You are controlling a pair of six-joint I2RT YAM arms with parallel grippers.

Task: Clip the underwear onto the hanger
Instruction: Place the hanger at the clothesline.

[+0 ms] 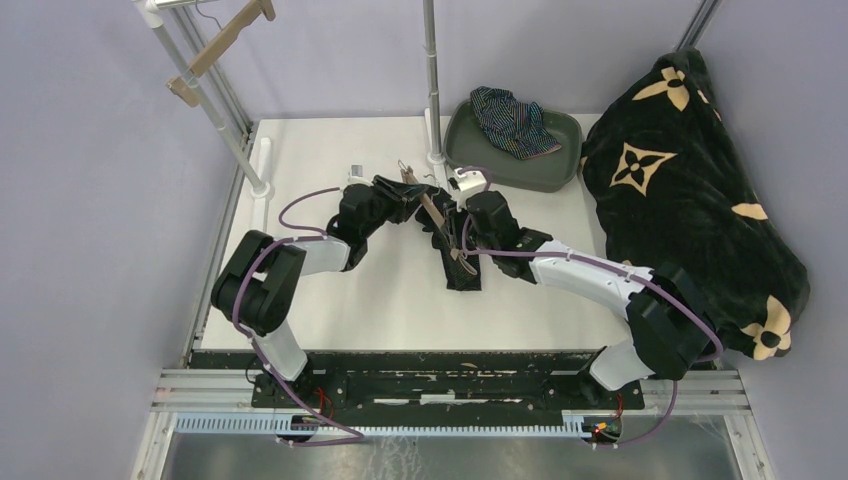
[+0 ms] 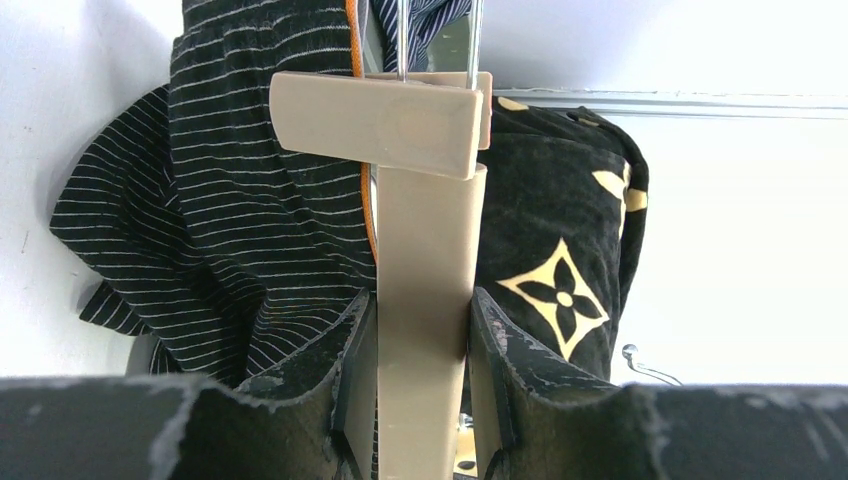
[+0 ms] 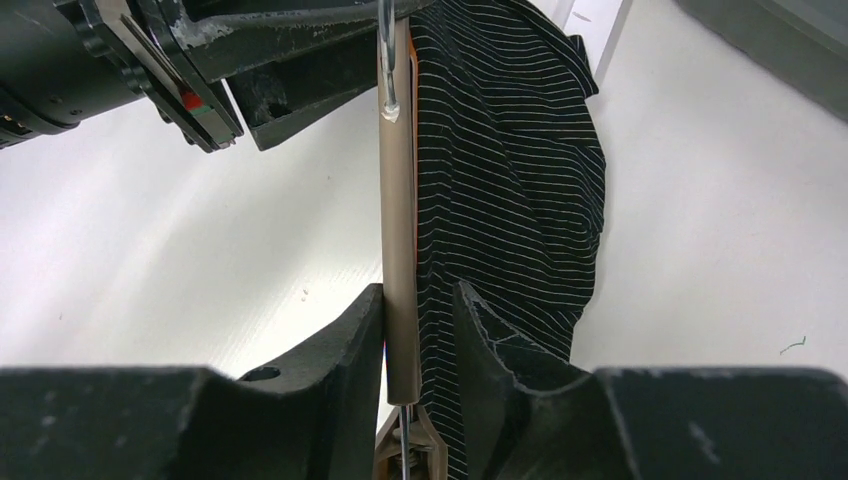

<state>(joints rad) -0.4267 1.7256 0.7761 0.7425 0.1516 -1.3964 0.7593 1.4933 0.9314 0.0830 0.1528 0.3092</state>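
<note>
The right gripper [image 3: 420, 305] is nearest. Its fingers sit on both sides of the hard tan hanger [image 3: 397, 200]; whether they squeeze is unclear. The soft black underwear [image 3: 510, 150] lies along the bar, between it and one finger. Farther back, the left gripper [image 2: 420, 310] grips the bar tight. The navy underwear [image 1: 512, 120] lies in the tray [image 1: 560, 172] at the table's [image 1: 330, 150] far edge.

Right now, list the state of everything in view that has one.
Left gripper, shut on hanger.
Right gripper, closing on hanger and pinstriped underwear.
Hanger, held by left gripper, between right gripper's closing fingers.
Pinstriped underwear, draped along hanger; whether clipped, cannot tell.
Navy underwear, crumpled in grey tray.
Blanket, heaped at right.
Second hanger, hung at far left.
</note>
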